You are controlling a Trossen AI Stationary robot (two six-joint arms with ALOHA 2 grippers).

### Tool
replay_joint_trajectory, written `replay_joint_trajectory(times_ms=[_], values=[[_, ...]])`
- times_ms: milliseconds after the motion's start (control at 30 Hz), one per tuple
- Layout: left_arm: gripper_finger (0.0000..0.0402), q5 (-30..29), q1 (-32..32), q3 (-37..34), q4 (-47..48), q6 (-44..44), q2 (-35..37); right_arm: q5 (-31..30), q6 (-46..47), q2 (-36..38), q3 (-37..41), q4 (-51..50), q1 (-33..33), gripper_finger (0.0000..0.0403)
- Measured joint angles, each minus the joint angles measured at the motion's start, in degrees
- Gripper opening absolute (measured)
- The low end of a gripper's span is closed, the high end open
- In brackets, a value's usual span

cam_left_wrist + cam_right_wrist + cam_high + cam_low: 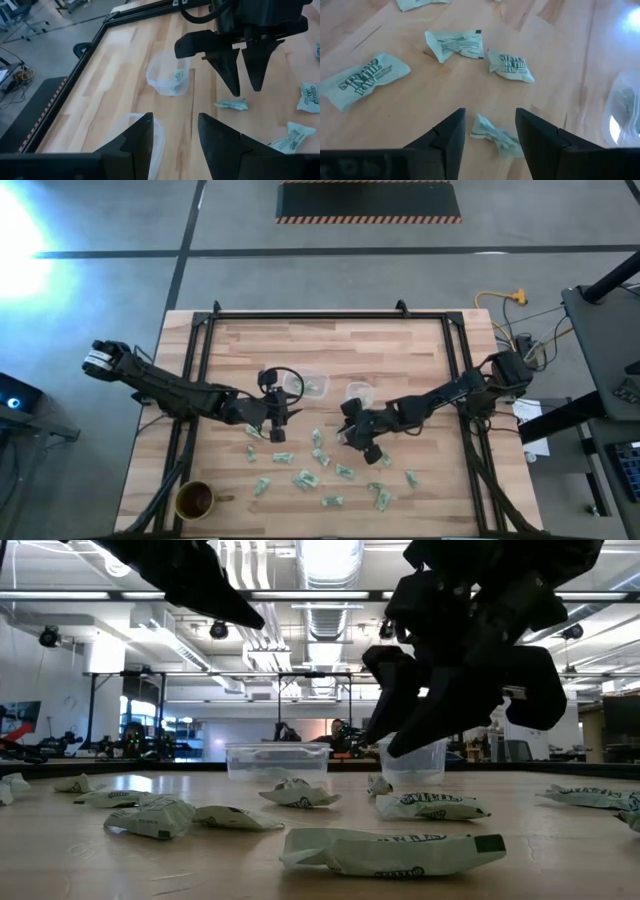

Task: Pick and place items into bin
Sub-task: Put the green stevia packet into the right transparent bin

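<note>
2 clear plastic bins (313, 384) (359, 392) stand side by side mid-table, with small pale green and white crinkled wrapped packets (305, 477) scattered over the light wooden table (330, 345) nearer the front edge. Right gripper (358, 442) hangs low with fingers spread, 1 packet (492, 133) lying between them, ungrasped. Left gripper (277, 420) hovers beside the left bin, fingers parted and empty.

My end effector (490, 131) fingers are matte black. The small crinkled wrapped packets (509, 65) are pale green and white with dark green lettering. The bench (380, 350) is light wood in striped planks with a black frame, and the plastic tubs (170, 80) are see-through.
</note>
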State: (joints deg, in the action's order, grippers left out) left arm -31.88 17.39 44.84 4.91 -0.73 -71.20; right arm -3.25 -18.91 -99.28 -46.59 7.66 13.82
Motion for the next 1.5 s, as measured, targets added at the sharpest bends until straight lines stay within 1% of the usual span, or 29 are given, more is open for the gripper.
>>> replay_joint_trajectory(times_ms=[333, 500, 700, 767, 933, 1500], values=[[0.0138, 0.04, 0.04, 0.0, -0.25, -0.44, 0.0, 0.04, -0.05, -0.12, -0.02, -0.03, 0.0, 0.015], [0.0138, 0.05, 0.26, -0.01, -0.24, -0.91, 0.0, 0.06, 0.1, -1.76, -0.09, -0.01, 0.0, 0.0142], [0.0138, 0.13, 0.59, -0.09, -0.12, -1.9, 0.0, 0.05, 0.28, -4.28, -2.06, -0.22, 0.0, 0.0136], [0.0138, 0.11, 0.74, -0.09, 0.0, -1.9, 0.0, 0.01, 0.28, -4.58, -2.82, -1.53, 0.0, 0.0137], [0.0138, 0.15, 1.13, -0.11, -0.02, -1.9, -0.02, -3.05, 1.16, -4.8, -4.58, -6.13, -0.06, 0.0139], [0.0138, 0.15, 1.2, -0.13, -0.22, -1.9, -0.02, -3.19, 2.4, -4.37, -4.79, -7.89, -0.23, 0.0132]])
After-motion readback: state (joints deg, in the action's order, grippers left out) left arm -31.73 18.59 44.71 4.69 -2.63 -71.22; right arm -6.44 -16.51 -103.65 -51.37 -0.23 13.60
